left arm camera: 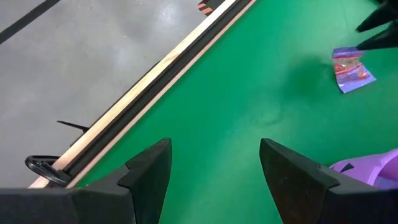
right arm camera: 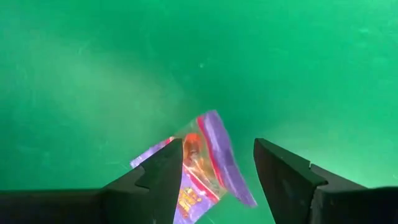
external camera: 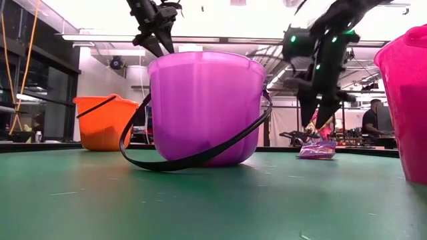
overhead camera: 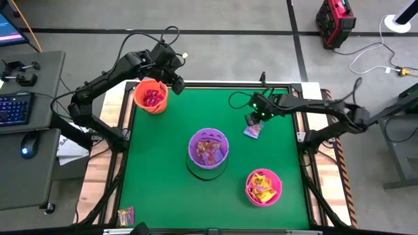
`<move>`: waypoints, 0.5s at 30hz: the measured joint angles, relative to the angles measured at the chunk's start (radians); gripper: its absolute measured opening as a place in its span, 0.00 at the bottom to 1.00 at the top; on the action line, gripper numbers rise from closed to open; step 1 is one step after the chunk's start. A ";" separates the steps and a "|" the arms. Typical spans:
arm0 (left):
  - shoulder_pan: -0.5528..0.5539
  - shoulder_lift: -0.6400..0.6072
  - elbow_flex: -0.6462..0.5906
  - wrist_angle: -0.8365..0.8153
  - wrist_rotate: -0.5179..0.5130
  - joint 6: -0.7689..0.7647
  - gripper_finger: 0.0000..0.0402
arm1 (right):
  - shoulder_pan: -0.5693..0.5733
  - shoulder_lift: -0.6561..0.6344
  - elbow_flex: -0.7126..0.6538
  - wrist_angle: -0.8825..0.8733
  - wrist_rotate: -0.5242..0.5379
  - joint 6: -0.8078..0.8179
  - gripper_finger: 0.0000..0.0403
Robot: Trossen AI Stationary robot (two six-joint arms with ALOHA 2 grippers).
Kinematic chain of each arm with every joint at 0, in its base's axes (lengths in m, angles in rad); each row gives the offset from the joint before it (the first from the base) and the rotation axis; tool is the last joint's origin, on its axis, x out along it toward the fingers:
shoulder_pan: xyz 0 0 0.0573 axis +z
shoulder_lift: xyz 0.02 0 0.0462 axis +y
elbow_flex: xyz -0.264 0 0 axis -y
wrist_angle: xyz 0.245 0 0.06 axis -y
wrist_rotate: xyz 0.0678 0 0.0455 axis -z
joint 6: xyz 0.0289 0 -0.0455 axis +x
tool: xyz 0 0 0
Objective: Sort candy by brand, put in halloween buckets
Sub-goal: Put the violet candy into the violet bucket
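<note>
A purple candy packet (right arm camera: 202,158) with an orange-red print lies flat on the green table (overhead camera: 196,196), right of centre (overhead camera: 253,130). My right gripper (right arm camera: 217,163) hangs open just above it, fingers pointing down on either side, apart from it in the low view (external camera: 317,120). My left gripper (left arm camera: 214,163) is open and empty, high beside the orange bucket (overhead camera: 151,96) near the far left corner (overhead camera: 177,83). The purple bucket (overhead camera: 209,147) stands mid-table and the pink bucket (overhead camera: 263,186) near right. All three hold candy.
The purple bucket's black handle (external camera: 193,157) lies down on the table on its near side. One more packet (overhead camera: 125,215) lies on the green mat at the near left corner. The table's wooden far rim (left arm camera: 155,68) runs close to my left gripper.
</note>
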 joint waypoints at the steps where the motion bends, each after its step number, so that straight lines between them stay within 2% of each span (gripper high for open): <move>1: 0.000 0.000 0.000 0.000 0.000 -0.004 0.58 | -0.016 0.025 0.000 0.017 -0.030 -0.035 0.48; 4: -0.001 0.000 0.000 -0.003 0.000 -0.022 0.58 | -0.049 0.089 0.000 0.036 -0.127 -0.146 0.48; 8: 0.000 0.000 0.000 -0.013 0.000 -0.036 0.58 | -0.076 0.170 0.000 0.041 -0.157 -0.279 0.48; 12: 0.000 0.000 0.000 -0.014 0.000 -0.044 0.58 | -0.092 0.228 0.000 0.044 -0.206 -0.330 0.47; 15: 0.000 -0.015 0.004 -0.015 0.032 -0.037 0.58 | -0.086 0.237 0.002 0.047 -0.212 -0.330 0.39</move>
